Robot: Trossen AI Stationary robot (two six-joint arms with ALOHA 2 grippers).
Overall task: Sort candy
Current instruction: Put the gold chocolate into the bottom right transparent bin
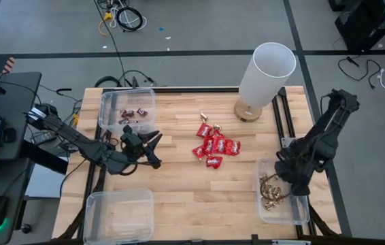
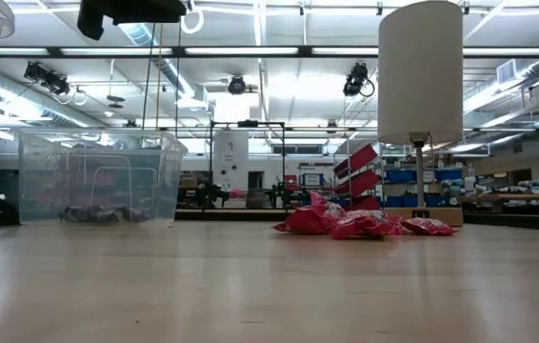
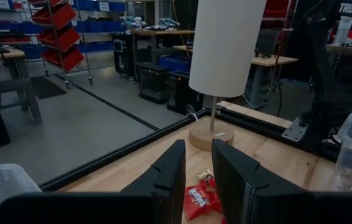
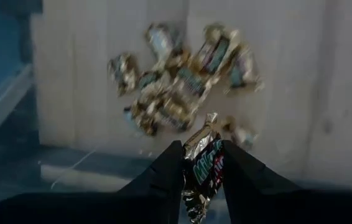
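- Fingers of the right gripper [image 4: 199,165] pinched a gold-foil piece [image 4: 202,163] above the gold pile [image 1: 271,191] in the four-o'clock bin [image 1: 301,212].
- Left gripper [image 1: 153,150] waited at nine o'clock, fingers narrowly apart, empty.
- Red packets [image 1: 215,147] lay mid-tabletop.

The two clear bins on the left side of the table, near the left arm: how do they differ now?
The bin at the table's far side holds a few dark mini bars; the bin at the near corner shows nothing inside. The far bin lies partly over the black rail; the near bin does too. The left claw hangs between them, nearer the far one. Both are clear plastic, open-topped and upright.
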